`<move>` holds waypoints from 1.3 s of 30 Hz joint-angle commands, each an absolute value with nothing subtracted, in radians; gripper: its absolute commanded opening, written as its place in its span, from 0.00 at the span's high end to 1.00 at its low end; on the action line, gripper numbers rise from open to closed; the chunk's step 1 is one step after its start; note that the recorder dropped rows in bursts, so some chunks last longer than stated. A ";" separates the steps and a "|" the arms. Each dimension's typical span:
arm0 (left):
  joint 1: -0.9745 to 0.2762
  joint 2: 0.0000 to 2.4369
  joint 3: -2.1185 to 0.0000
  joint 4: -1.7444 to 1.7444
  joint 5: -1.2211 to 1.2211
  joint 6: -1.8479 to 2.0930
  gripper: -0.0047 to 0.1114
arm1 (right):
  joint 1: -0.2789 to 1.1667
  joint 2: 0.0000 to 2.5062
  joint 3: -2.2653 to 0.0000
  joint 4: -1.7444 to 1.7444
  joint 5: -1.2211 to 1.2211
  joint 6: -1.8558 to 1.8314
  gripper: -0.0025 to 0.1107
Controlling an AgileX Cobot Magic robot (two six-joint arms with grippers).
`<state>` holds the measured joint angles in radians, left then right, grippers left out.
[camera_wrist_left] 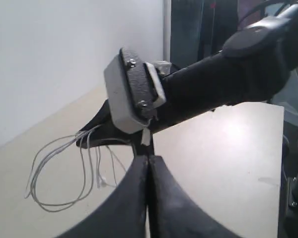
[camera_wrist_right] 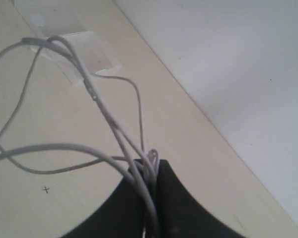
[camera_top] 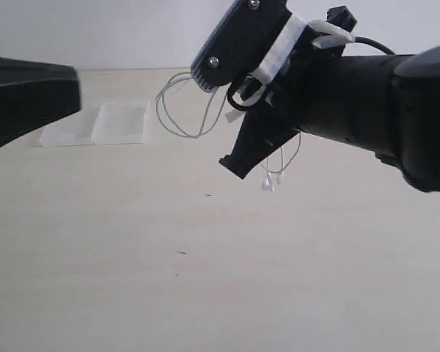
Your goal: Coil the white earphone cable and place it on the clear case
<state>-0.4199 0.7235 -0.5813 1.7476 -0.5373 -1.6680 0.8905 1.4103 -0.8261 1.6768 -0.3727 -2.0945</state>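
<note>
Quick take on the white earphone cable: it's about as light and floppy as things get. It has no stiffness to speak of, so it won't keep a coil by itself and I'd expect the loops to fall slack the moment you let go.

Right now your right gripper has its fingers pinched shut on a bunch of strands gathered together. The whole thing hangs in the air above the tabletop, with the loops sagging off to the left and the earbuds dangling underneath on their thin split strands.

Your left gripper is well away from the right wrist. Its fingers are pressed together and I can't see any wire between them.

On where to hold it, that gathered bundle is the right spot, because pinching several strands at once keeps the loops together. A single strand would probably slide through smooth fingers. Stay off the earbuds and the inline piece, and don't tug, since wire this thin kinks and snags easily.

The clear case lies open and flat at the far left of the tabletop, well apart from the cable. It looks light and slick, so I'd lower the bundle onto it gently or it may skate away.
</note>
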 commanded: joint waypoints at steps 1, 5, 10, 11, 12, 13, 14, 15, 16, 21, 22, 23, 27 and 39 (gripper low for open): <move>-0.417 0.535 -0.491 1.734 -0.488 -1.715 0.96 | 0.822 1.484 -0.900 1.744 -0.284 -2.108 0.98; -0.417 0.375 -0.437 1.743 -0.483 -1.739 0.96 | 0.735 1.536 -0.934 1.744 -0.098 -2.069 0.98; -0.417 0.242 -0.399 1.744 -0.479 -1.778 0.96 | 0.625 1.596 -1.033 1.744 0.169 -1.957 0.98; -0.417 0.225 -0.395 1.744 -0.479 -1.788 0.96 | 0.612 1.608 -1.061 1.712 0.210 -1.902 0.98; -0.417 0.209 -0.395 1.744 -0.479 -1.791 0.96 | 0.597 1.624 -1.092 1.632 0.266 -1.822 0.98; -0.417 0.196 -0.395 1.744 -0.481 -1.796 0.96 | 0.585 1.642 -1.128 1.521 0.325 -1.714 0.98; -0.417 0.185 -0.395 1.744 -0.481 -1.797 0.96 | 0.578 1.664 -1.161 1.414 0.369 -1.605 0.98; -0.417 0.176 -0.395 1.744 -0.478 -1.800 0.96 | 0.574 1.688 -1.208 1.264 0.413 -1.453 0.98; -0.417 0.168 -0.395 1.744 -0.476 -1.802 0.96 | 0.574 1.714 -1.259 1.099 0.457 -1.299 0.98; -0.417 0.152 -0.395 1.744 -0.484 -1.814 0.96 | 0.614 1.846 -1.493 0.497 0.607 -0.726 0.98; -0.417 0.152 -0.395 1.744 -0.487 -1.814 0.96 | 0.630 1.863 -1.524 0.488 0.607 -0.726 0.98; -0.417 0.152 -0.392 1.744 -0.487 -1.814 0.96 | 0.637 1.866 -1.539 0.488 0.612 -0.726 0.98; -0.417 0.134 -0.323 1.744 -0.430 -1.815 0.96 | 0.699 1.954 -1.722 0.204 0.724 -0.518 0.98; -0.417 0.000 -0.240 1.703 -0.096 -1.841 0.96 | 0.739 2.248 -2.118 0.163 0.767 -0.486 0.98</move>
